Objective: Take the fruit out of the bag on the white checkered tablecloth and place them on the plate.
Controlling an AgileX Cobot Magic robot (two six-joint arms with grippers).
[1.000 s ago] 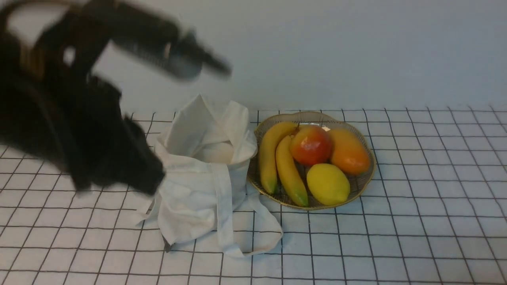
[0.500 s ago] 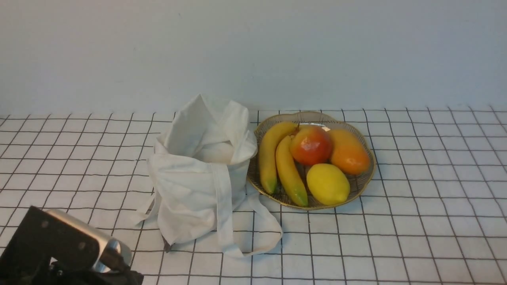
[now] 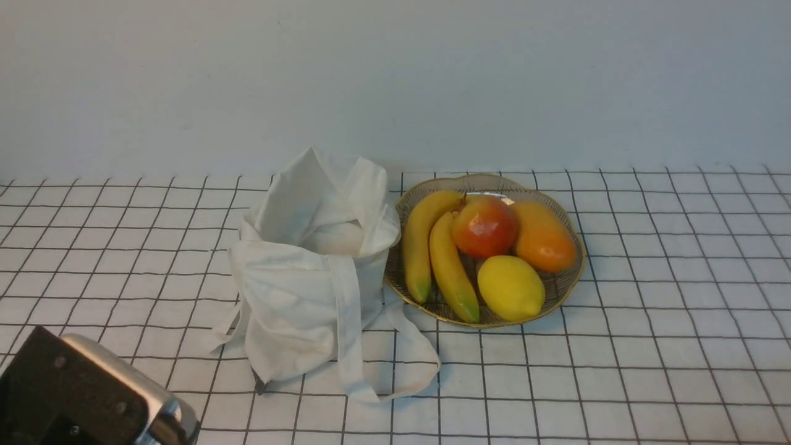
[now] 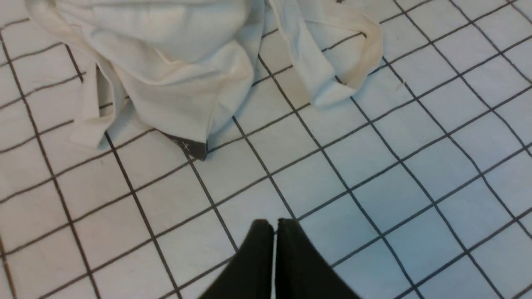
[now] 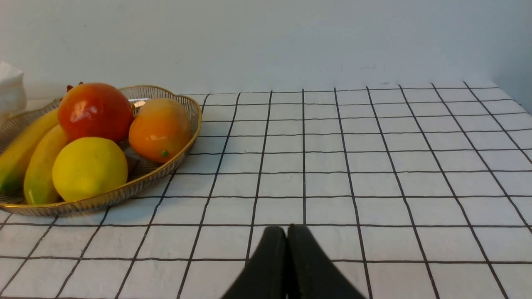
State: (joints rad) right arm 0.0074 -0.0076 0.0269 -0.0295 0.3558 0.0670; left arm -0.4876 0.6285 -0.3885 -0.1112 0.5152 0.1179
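The round red-orange fruit (image 3: 485, 226) lies on the golden woven plate (image 3: 559, 288), also seen in the right wrist view (image 5: 95, 111). The white cloth bag (image 3: 312, 272) slumps on the checkered tablecloth (image 3: 649, 346) just left of the plate; its lower corner shows in the left wrist view (image 4: 174, 83). My left gripper (image 4: 274, 224) is shut and empty over bare cloth in front of the bag. My right gripper (image 5: 286, 230) is shut and empty, right of the plate (image 5: 183, 145). Only the left arm's body (image 3: 80, 395) shows in the front view.
On the plate also lie two bananas (image 3: 435, 253), a yellow lemon (image 3: 511, 287) and an oblong orange mango-like fruit (image 3: 544, 238). The bag's strap handles (image 3: 395, 364) trail on the cloth toward the front. A plain wall stands behind the table.
The left arm swept from high over the bag's left side down to the front-left corner and has sunk a little lower since. The bag and the fruit have not moved.
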